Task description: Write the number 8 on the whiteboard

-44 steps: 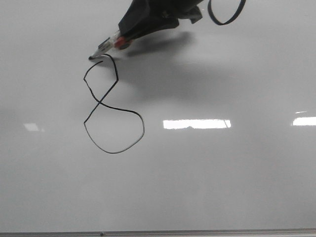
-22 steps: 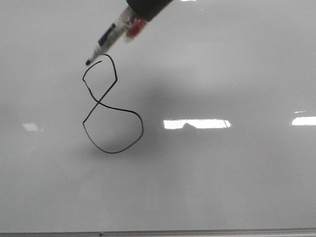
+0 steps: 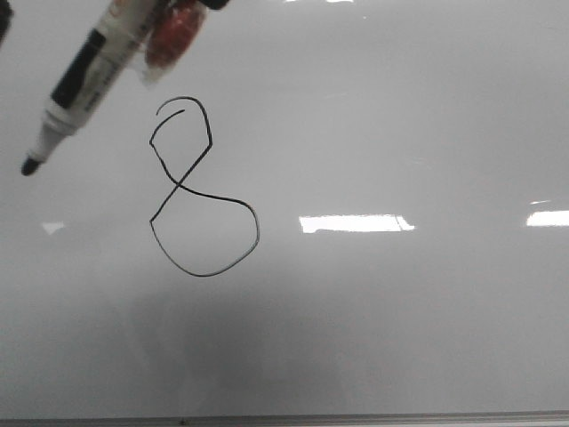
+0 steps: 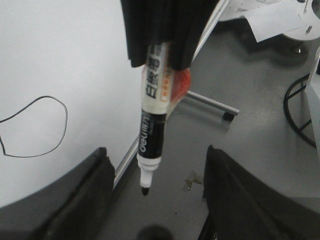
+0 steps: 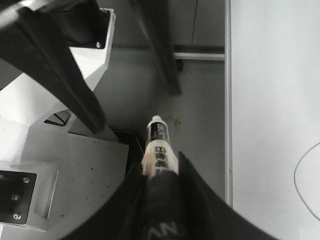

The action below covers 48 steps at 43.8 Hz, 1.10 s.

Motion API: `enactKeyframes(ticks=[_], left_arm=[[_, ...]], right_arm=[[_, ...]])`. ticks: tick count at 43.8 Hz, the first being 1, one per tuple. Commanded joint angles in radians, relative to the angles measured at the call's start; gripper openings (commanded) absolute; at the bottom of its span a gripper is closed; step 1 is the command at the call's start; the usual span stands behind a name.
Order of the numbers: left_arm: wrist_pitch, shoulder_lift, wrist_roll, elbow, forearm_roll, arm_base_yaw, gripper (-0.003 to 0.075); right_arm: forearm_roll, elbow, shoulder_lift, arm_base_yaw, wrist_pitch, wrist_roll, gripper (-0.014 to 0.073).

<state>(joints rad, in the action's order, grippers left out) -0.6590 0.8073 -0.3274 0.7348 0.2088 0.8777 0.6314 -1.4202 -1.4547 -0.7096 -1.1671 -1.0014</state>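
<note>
The number 8 (image 3: 180, 184) is drawn in thin black line on the whiteboard (image 3: 400, 311), left of centre. My right gripper (image 5: 160, 172) is shut on a black-and-white marker (image 3: 84, 84), which hangs off the board above and left of the 8, its tip (image 3: 31, 165) clear of the surface. A red-orange piece (image 3: 173, 36) sits on the marker's barrel. In the left wrist view the marker (image 4: 152, 120) hangs from the right gripper (image 4: 160, 62), between my left gripper's (image 4: 156, 150) wide-open fingers and touching neither. The 8's lower loop (image 4: 66, 115) shows there too.
Bright rectangular reflections (image 3: 356, 222) lie on the board right of the 8. The board's metal bottom edge (image 3: 356, 416) runs along the bottom. Beside the board are grey floor, a stand leg (image 4: 210, 102), a black cable loop (image 4: 295, 110) and a white machine base (image 5: 55, 165).
The marker has left the top of the 8, moving left and toward the camera so it looks much larger. The right gripper has passed out of the top of the front view.
</note>
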Motion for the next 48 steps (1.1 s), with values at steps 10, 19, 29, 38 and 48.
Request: enactKeyframes(ticks=[10, 19, 29, 38, 48], left_arm=[[0.062, 0.038, -0.001, 0.044, 0.040, 0.002, 0.0404], [0.076, 0.032, -0.001, 0.044, 0.040, 0.002, 0.0279], [0.076, 0.032, -0.001, 0.044, 0.040, 0.002, 0.0113], [0.076, 0.032, -0.001, 0.044, 0.040, 0.002, -0.0020], [0.049, 0.043, -0.001, 0.044, 0.035, 0.002, -0.0021]], right_arm=[[0.037, -0.030, 0.048, -0.092, 0.101, -0.012, -0.0061], [0.024, -0.030, 0.042, -0.096, 0.115, -0.012, -0.0061], [0.004, -0.030, 0.041, -0.096, 0.114, -0.012, -0.0061], [0.001, -0.030, 0.039, -0.096, 0.111, -0.005, 0.0019], [0.001, -0.030, 0.051, -0.096, 0.187, 0.082, 0.0579]])
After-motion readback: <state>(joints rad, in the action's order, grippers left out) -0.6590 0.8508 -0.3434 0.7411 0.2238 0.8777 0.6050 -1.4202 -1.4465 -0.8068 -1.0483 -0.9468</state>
